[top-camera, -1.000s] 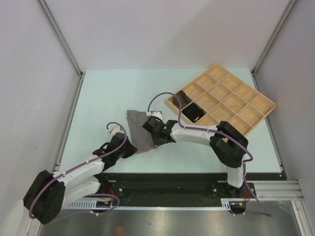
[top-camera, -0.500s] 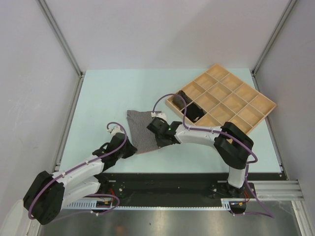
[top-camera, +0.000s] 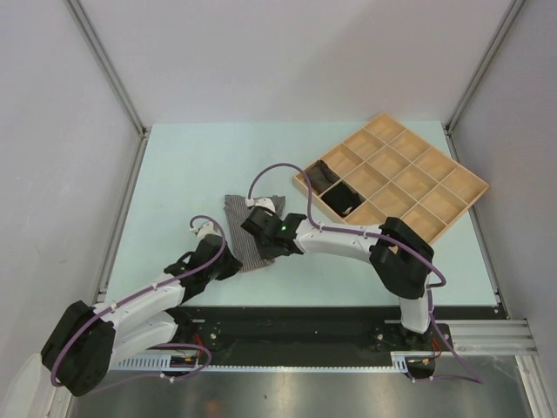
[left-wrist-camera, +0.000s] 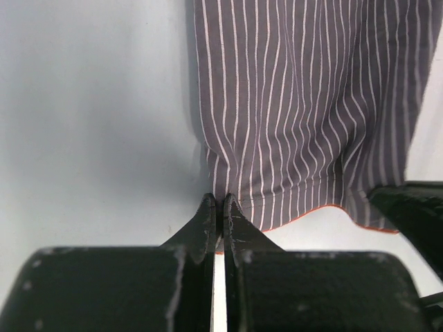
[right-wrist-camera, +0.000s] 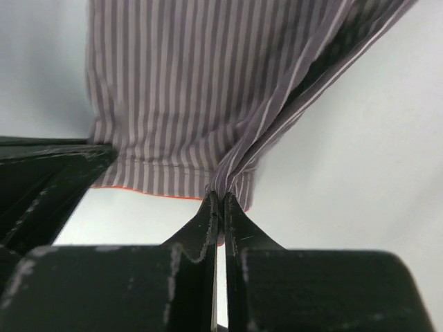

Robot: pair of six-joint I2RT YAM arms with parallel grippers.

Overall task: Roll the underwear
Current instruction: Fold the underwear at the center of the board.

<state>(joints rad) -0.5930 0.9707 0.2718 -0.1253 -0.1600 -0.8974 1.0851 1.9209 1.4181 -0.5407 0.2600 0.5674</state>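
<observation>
The heather grey striped underwear (top-camera: 237,218) with a thin orange hem lies on the pale table left of centre. My left gripper (top-camera: 233,264) is shut on its near left hem corner; in the left wrist view the fingertips (left-wrist-camera: 218,202) pinch the striped cloth (left-wrist-camera: 304,104). My right gripper (top-camera: 265,252) is shut on the near right hem, and the right wrist view shows the cloth (right-wrist-camera: 180,90) bunched into a fold at its closed tips (right-wrist-camera: 221,197). Two dark underwear pieces (top-camera: 320,174) (top-camera: 345,202) lie in tray compartments.
The compartmented wooden tray (top-camera: 461,187) sits tilted at the back right. The right arm reaches across the table's middle from its base at the right. Grey walls with metal posts close in the table on three sides.
My right gripper swung right, then back left with the hem in it, so the grey cloth now looks narrower. The left arm has stayed put.
</observation>
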